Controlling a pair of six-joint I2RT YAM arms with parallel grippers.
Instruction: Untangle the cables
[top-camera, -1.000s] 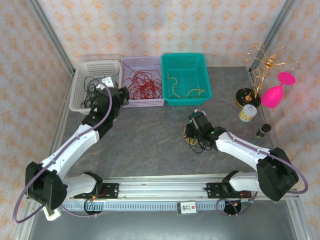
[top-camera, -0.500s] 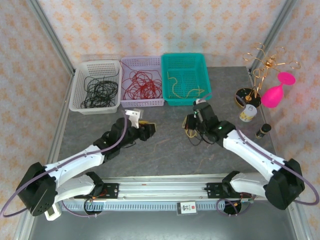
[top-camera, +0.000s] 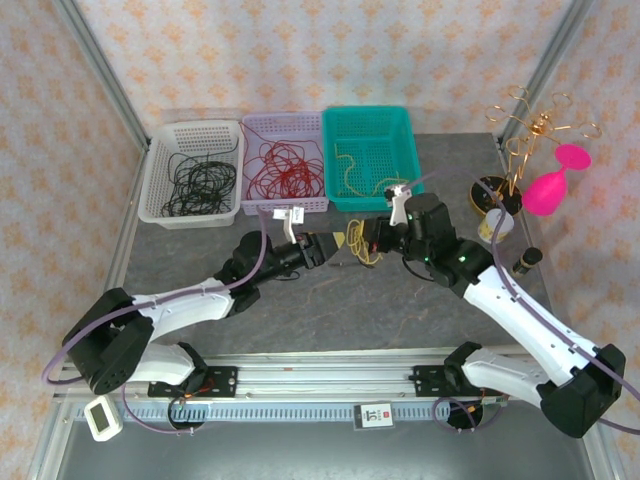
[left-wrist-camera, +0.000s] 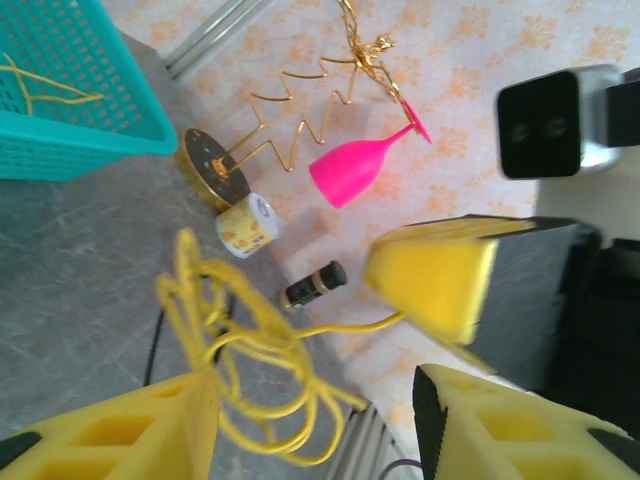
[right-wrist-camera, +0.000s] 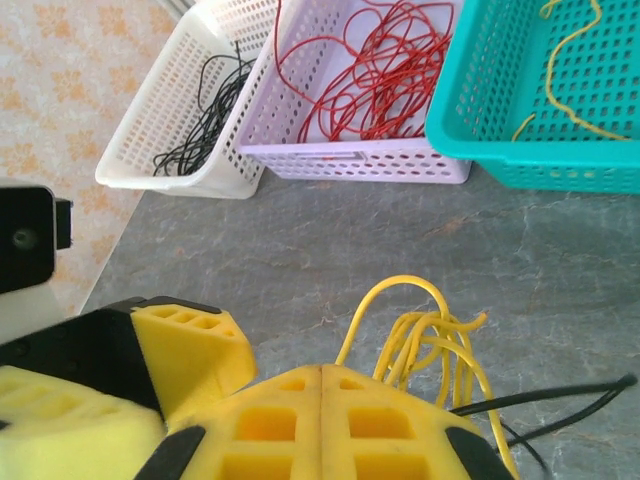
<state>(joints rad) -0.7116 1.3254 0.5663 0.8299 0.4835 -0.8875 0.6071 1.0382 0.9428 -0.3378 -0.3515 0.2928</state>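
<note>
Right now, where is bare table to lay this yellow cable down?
Bare: the grey table between left arm, right arm and front rail, and the strip between teal basket and gold stand. Crowded: the right edge, by the jar, bottle and pink glass.

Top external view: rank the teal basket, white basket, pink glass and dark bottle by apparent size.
Largest: teal basket and white basket, too alike to rank.
Then the pink glass.
Smallest: dark bottle.

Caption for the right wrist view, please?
Right gripper shut on a yellow cable over the table; behind, white basket of black cables, lilac basket of red cables, teal basket.
</note>
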